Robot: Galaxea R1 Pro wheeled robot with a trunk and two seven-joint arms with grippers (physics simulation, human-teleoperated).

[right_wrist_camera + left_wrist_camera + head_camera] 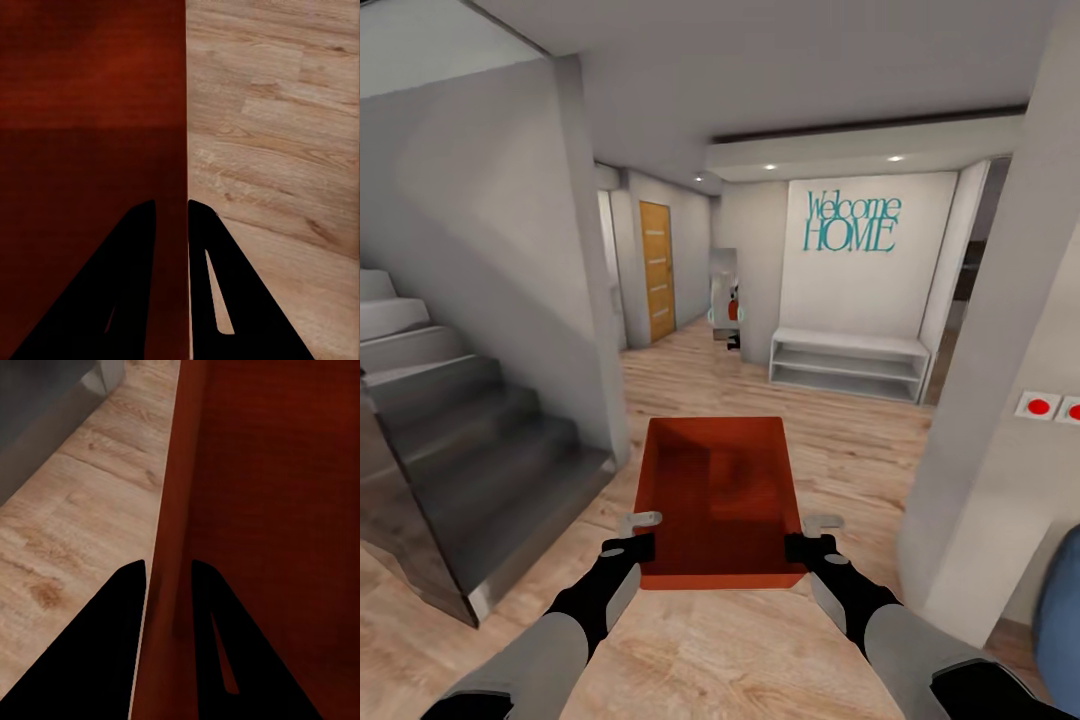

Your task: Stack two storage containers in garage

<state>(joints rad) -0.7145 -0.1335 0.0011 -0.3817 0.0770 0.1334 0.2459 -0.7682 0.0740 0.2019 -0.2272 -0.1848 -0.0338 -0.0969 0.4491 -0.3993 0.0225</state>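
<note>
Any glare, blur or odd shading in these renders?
Head view: soft, even light, no glare, ceiling spots bright. Left wrist: left tool fingers pure black silhouettes, container wall dark. Right wrist: right tool likewise black, container mottled, floor sharp.

- "Welcome HOME" (852, 222) is read in teal letters, set in two lines on the white wall panel (860, 290) straight ahead in the head view, above the low white shelf bench (848, 364).
- "Welcome" is written in thin script on the upper line; "HOME" is set in capitals beneath it.
- No lettering can be made out on the two red round buttons (1050, 407) on the wall at the right.
- Nothing readable is seen in either wrist view.
</note>
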